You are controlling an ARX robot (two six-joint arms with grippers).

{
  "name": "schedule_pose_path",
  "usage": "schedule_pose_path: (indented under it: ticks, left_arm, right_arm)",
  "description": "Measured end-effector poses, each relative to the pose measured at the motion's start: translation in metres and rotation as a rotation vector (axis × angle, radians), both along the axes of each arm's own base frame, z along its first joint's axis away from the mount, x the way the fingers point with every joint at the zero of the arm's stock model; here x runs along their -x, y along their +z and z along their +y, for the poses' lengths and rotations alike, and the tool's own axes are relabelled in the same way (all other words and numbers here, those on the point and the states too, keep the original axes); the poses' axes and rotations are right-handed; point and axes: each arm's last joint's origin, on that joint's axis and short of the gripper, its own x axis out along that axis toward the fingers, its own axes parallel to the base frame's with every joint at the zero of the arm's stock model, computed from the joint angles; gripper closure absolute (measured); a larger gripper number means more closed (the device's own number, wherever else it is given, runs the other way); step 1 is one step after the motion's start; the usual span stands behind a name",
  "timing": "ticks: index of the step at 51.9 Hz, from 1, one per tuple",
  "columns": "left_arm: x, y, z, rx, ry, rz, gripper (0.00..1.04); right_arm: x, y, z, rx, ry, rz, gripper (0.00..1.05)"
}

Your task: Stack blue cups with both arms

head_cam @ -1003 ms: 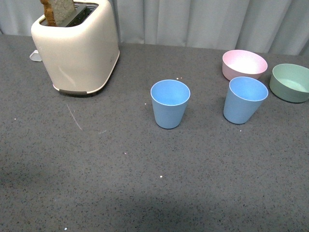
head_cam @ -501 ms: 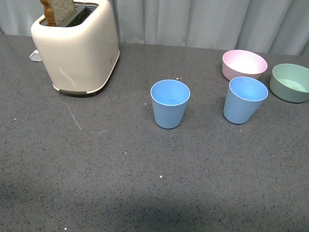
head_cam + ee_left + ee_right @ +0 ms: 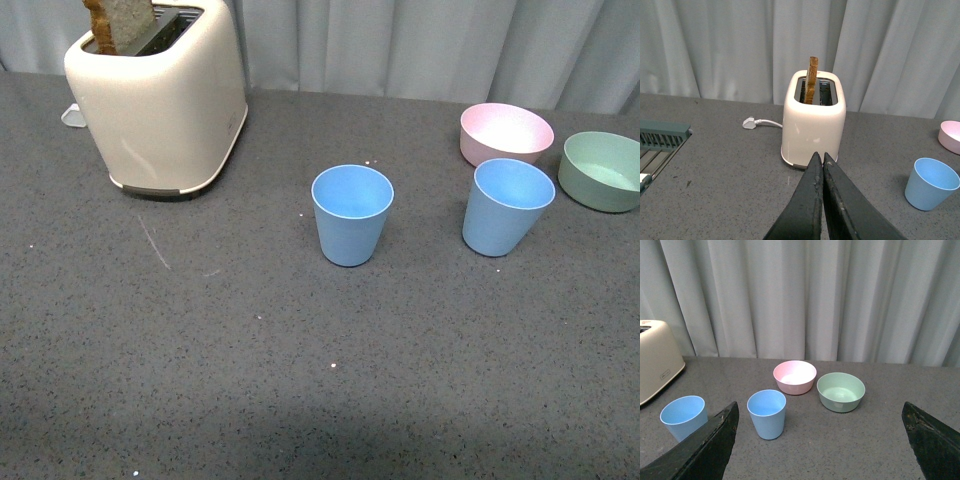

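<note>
Front view shows you a grey speckled worktop point(image 3: 200, 380), with neither arm in sight. Its largest occupant, a cream toaster point(image 3: 160, 100), stands at the far left with a slice of toast point(image 3: 120, 22) sticking up from one slot.

Your left gripper point(image 3: 820, 157) hangs above the worktop, pointing at the toaster, its two black fingers pressed together with nothing between them. Your right gripper point(image 3: 820, 406) is spread wide, one finger at each side of its wrist view, and it is empty too.

A green bowl point(image 3: 601, 171) sits at the far right, with a pink bowl point(image 3: 506, 133) just beside it and a little further back.

The middle blue cup point(image 3: 351, 215) stands upright, mouth up, near the centre of the worktop. The right-hand blue cup point(image 3: 507, 208) stands upright just in front of the pink bowl, well apart from its twin. Neither cup is touched.

A white plug point(image 3: 749, 123) lies beside the toaster. At the edge of the left wrist view, a green slatted object point(image 3: 662, 135) may be a rack.
</note>
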Motion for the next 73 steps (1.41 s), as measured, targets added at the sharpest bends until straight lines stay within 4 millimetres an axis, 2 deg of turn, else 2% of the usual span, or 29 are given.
schedule_pose_path:
  ticks: [42,52,62,73]
  left_arm:
    - [0.018,0.000,0.000,0.000,0.000,-0.004,1.01]
    - [0.029,-0.003,0.000,0.000,-0.001,0.004,1.01]
    - [0.029,-0.002,0.000,0.000,-0.001,0.002,1.01]
    - [0.029,-0.002,0.000,0.000,-0.001,0.002,0.67]
  right_arm:
    - [0.000,0.000,0.000,0.000,0.000,0.000,0.10]
    - [0.000,0.000,0.000,0.000,0.000,0.000,0.10]
    - [0.000,0.000,0.000,0.000,0.000,0.000,0.10]
    - [0.000,0.000,0.000,0.000,0.000,0.000,0.10]
